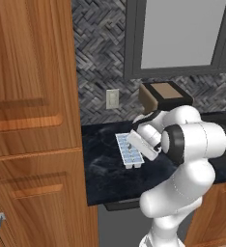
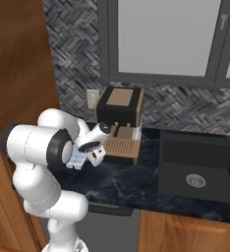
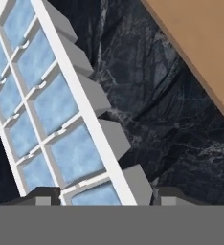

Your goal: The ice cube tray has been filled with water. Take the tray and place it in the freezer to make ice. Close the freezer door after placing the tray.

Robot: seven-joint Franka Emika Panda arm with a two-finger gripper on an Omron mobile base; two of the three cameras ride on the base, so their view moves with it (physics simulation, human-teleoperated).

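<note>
Early stage: pickup in progress, nothing delivered yet.

Hand view: the gripper (image 3: 103, 196) sits low over the near end of the ice cube tray (image 3: 51, 103), one dark fingertip over its middle and the other beyond its right edge, so the jaws span only part of its width. They look part-way closed, but I can't tell whether the pads are touching the tray walls, so I wouldn't call it gripped. The water (image 3: 54, 103) fills the cells, pale blue, none visibly spilled.

From the base views, the tray rests flat on the black marble counter (image 1: 110, 169), just to the left of the coffee machine, with the hand pressed down over its far end. Sink (image 2: 198, 167) well apart to the right.

Left to do: secure the grip, lift level, carry to the freezer, place, shut the door.
</note>
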